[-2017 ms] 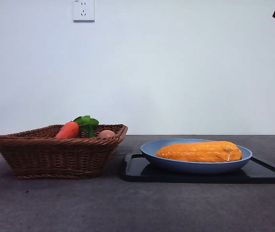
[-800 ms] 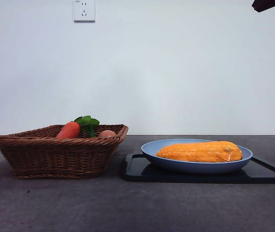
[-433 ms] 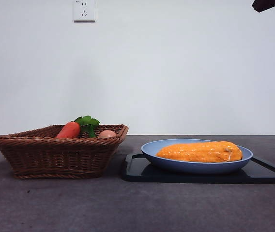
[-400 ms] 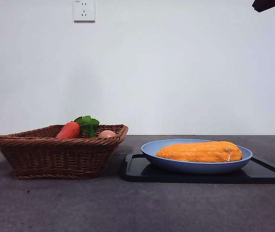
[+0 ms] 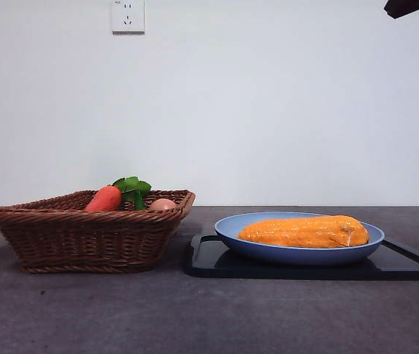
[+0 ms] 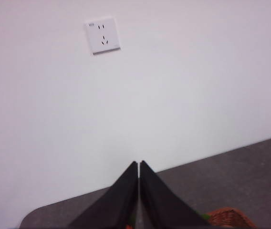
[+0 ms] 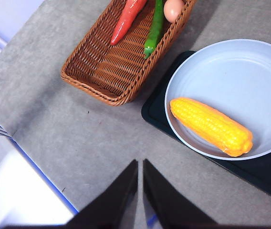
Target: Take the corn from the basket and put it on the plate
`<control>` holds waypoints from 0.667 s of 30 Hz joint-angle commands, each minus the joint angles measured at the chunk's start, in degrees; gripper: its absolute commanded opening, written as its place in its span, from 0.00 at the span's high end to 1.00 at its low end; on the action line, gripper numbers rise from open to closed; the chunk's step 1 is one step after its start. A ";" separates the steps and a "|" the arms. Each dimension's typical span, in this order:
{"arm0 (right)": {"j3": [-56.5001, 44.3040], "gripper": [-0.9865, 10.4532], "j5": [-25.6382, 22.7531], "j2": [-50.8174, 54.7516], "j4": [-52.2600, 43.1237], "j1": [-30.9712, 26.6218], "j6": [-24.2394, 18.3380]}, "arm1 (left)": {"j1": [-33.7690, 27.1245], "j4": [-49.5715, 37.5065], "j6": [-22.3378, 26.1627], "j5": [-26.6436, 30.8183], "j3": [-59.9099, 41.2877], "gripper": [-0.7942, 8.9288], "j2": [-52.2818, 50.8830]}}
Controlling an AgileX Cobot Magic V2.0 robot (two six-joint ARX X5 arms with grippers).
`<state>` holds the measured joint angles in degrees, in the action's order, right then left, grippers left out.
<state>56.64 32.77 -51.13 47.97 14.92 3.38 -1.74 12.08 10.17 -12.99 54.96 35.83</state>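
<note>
The corn (image 5: pixel 304 231) (image 7: pixel 211 125) lies lengthwise in the light-blue plate (image 5: pixel 231 231) (image 7: pixel 250 71), free of any grip. To the left stands the wicker basket (image 5: pixel 84 240) (image 7: pixel 111 71). My right gripper (image 7: pixel 140 164) hovers high above the table, shut and holding nothing, looking down on plate and basket; in the front view only its black tip (image 5: pixel 409 7) shows at the top right corner. My left gripper (image 6: pixel 138 165) is shut and raised, facing the wall, with the basket's rim (image 6: pixel 231 217) barely visible below it.
The plate rests on a flat black tray (image 5: pixel 209 258) (image 7: pixel 269 176). In the basket lie a red chili pepper, a green pepper (image 7: pixel 153 31) and a tan egg (image 5: pixel 162 204) (image 7: pixel 174 8). A wall socket (image 5: pixel 127 15) (image 6: pixel 102 36) is on the white wall.
The black tip at the top right corner has pulled further up and left since the earliest frame. Corn, plate and basket have stayed put.
</note>
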 commanded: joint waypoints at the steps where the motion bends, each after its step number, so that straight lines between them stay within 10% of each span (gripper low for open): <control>1: 1.07 0.91 0.02 -0.39 -0.44 0.22 -0.46 | -0.81 -5.07 -0.46 0.00 -8.96 0.91 -4.00; 20: 1.07 0.91 0.02 -0.39 -0.42 0.22 -0.46 | -4.85 -10.34 -6.84 2.10 -48.24 0.91 -29.62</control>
<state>56.64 32.77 -51.13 47.97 14.92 3.38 -6.37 2.39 4.29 -10.85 6.96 6.55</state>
